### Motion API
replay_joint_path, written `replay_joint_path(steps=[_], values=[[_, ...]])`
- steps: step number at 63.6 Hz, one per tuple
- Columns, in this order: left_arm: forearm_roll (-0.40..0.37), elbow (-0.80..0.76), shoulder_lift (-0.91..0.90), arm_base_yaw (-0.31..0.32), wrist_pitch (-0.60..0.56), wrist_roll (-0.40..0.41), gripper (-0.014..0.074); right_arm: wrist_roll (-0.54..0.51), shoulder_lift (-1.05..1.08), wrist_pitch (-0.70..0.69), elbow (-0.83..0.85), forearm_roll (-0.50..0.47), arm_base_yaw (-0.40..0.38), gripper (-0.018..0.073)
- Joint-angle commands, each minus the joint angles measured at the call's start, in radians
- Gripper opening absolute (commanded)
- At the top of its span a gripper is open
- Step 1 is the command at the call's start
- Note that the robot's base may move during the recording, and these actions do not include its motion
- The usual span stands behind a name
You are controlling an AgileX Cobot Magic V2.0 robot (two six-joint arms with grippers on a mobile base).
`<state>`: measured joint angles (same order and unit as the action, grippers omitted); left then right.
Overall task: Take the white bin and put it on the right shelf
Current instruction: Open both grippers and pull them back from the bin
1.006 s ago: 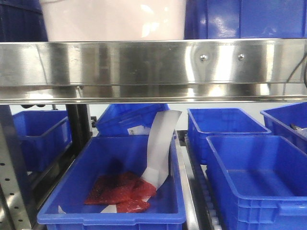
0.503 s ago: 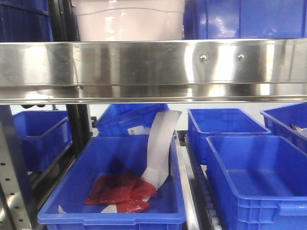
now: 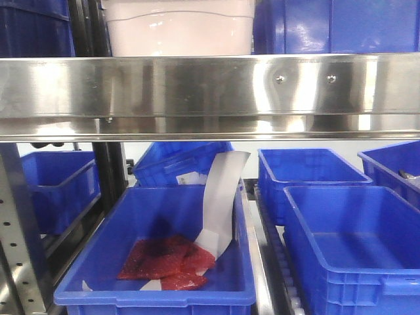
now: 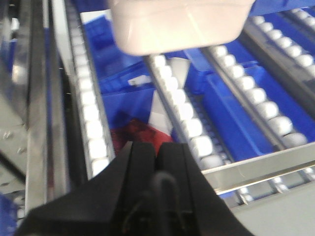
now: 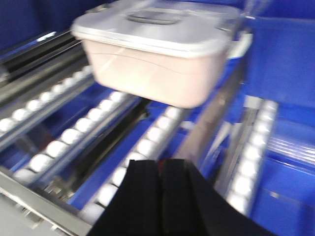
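Note:
The off-white bin (image 3: 178, 27) stands on the steel shelf, above the shiny front rail (image 3: 210, 88), left of a blue bin. In the right wrist view the white bin (image 5: 157, 54) rests on the roller tracks with its lid and grey handle inset showing; in the left wrist view its lower wall (image 4: 177, 24) shows at the top. My left gripper (image 4: 156, 147) is shut and empty, well back from the bin. My right gripper (image 5: 160, 164) is shut and empty, also short of the bin. Neither touches it.
Roller tracks (image 4: 184, 110) run along the shelf. A blue bin (image 3: 335, 26) stands right of the white bin. Below, a blue bin (image 3: 164, 262) holds red packets and a white paper strip (image 3: 220, 200). More blue bins (image 3: 348, 243) stand at the right. A perforated upright (image 3: 20, 230) is at left.
The white bin has shifted right along the shelf: its left edge went from far left to beside the dark upright. It has stayed nearly still over the last half second.

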<state>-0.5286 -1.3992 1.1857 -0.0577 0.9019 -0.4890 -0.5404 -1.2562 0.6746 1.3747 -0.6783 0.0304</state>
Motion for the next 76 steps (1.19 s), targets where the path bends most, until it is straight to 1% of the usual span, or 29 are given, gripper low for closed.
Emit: replay_joint_path(steps=[1, 9, 14, 19, 24, 26, 28, 35, 42, 50, 56, 60, 70, 76], values=[[-0.031, 0.108, -0.111, -0.002, -0.177, -0.023, -0.0119, -0.003, 0.125, -0.175, -0.108, -0.019, -0.001, 0.0073], [-0.042, 0.304, -0.258, -0.002, -0.325, -0.055, -0.0118, -0.007, 0.293, -0.326, -0.353, -0.009, -0.001, 0.0073], [-0.072, 0.417, -0.341, -0.002, -0.399, -0.1, -0.0118, -0.009, 0.4, -0.396, -0.496, 0.024, -0.001, 0.0073], [-0.116, 0.503, -0.409, 0.002, -0.443, -0.149, -0.0118, -0.014, 0.485, -0.439, -0.613, 0.063, -0.001, 0.0073], [-0.15, 0.603, -0.489, 0.045, -0.489, -0.211, -0.0118, -0.014, 0.605, -0.485, -0.724, 0.102, -0.001, 0.0073], [-0.152, 0.63, -0.51, 0.062, -0.504, -0.217, -0.0118, -0.014, 0.64, -0.499, -0.761, 0.104, -0.001, 0.0073], [-0.157, 0.667, -0.542, 0.092, -0.52, -0.226, -0.0118, -0.014, 0.692, -0.515, -0.796, 0.104, -0.001, 0.0073], [-0.159, 0.753, -0.632, 0.148, -0.546, -0.23, -0.0118, -0.014, 0.832, -0.528, -0.893, 0.1, -0.001, 0.0073], [-0.159, 0.823, -0.736, 0.175, -0.546, -0.23, -0.0118, -0.014, 0.929, -0.501, -0.941, 0.1, -0.001, 0.0073], [-0.159, 0.876, -0.846, 0.175, -0.55, -0.23, -0.0118, -0.014, 0.986, -0.467, -0.953, 0.1, -0.001, 0.0073], [-0.165, 0.888, -0.891, 0.175, -0.535, -0.23, -0.0119, -0.014, 0.987, -0.466, -0.953, 0.1, -0.001, 0.0073], [-0.185, 0.888, -0.899, 0.175, -0.523, -0.23, -0.0119, -0.014, 0.987, -0.464, -0.953, 0.1, -0.001, 0.0073], [-0.267, 0.888, -0.899, 0.175, -0.517, -0.23, -0.0119, -0.014, 0.987, -0.451, -0.953, 0.1, -0.001, 0.0073], [-0.285, 0.888, -0.899, 0.175, -0.515, -0.23, -0.0119, -0.014, 0.987, -0.45, -0.953, 0.1, -0.001, 0.0073]])
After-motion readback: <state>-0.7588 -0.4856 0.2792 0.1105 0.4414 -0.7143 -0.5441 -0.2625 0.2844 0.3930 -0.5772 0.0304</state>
